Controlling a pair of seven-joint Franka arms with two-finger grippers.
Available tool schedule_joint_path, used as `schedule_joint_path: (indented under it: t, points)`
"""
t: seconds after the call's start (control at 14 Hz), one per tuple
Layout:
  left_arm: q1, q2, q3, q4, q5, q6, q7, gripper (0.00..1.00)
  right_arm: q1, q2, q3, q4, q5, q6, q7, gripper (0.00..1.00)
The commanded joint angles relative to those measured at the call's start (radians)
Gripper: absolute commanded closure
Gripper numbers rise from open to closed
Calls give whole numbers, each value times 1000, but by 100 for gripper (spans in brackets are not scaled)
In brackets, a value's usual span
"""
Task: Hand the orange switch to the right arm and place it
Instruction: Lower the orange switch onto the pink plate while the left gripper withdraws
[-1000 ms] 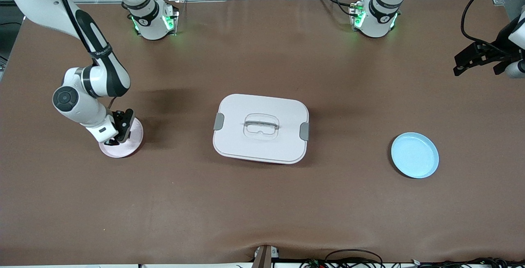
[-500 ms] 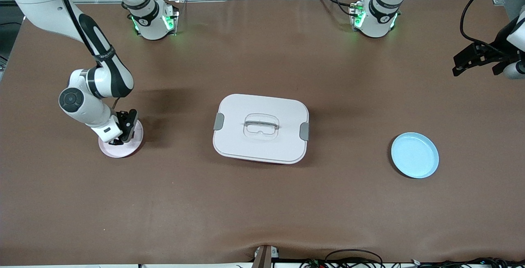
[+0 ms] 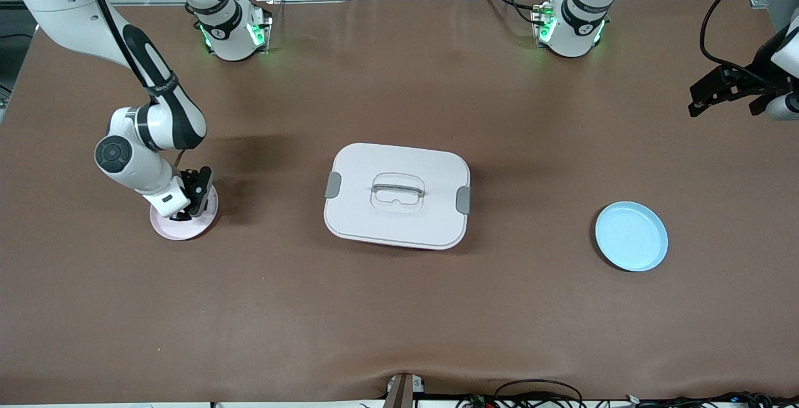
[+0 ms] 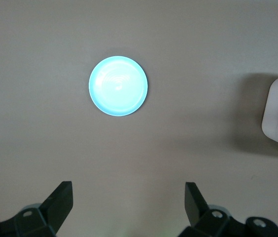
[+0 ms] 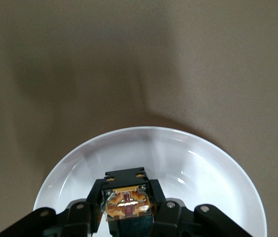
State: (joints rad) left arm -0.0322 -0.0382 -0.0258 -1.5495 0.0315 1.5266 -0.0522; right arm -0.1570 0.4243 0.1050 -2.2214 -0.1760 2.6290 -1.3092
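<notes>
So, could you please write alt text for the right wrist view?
The right gripper fingers are shut on the orange switch, holding it just over a pale plate. Brown table fills the rest of the view.

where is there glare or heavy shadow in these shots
Right wrist view: bright highlights streak the glossy white round plate, and a broad shadow darkens the brown mat above it. Left wrist view: the pale blue round plate looks washed out. Front view: soft shadows flank the white lidded box.
</notes>
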Motion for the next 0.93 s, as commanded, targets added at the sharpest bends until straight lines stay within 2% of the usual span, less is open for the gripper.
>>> schedule_joint_path:
  t: [0.0, 0.07, 0.14, 0.57, 0.86]
  points:
    - [-2, -11, -2, -8, -13, 3, 8, 0, -7, -2, 5, 3, -17, 13, 7, 53]
    - [0, -14, -2, -8, -13, 3, 12, 0, -9, -5, 7, 3, -16, 11, 10, 17]
    - [3, -15, -2, -8, -13, 3, 21, 0, -12, -13, 7, 3, -16, 8, 14, 0]
    - [0, -11, -2, -7, -12, 6, 22, 0, -13, -105, 9, 11, -14, -64, 63, 0]
    - [1, -14, -20, -4, -13, 6, 22, 0, -9, -157, 10, 11, -14, -131, 466, 0]
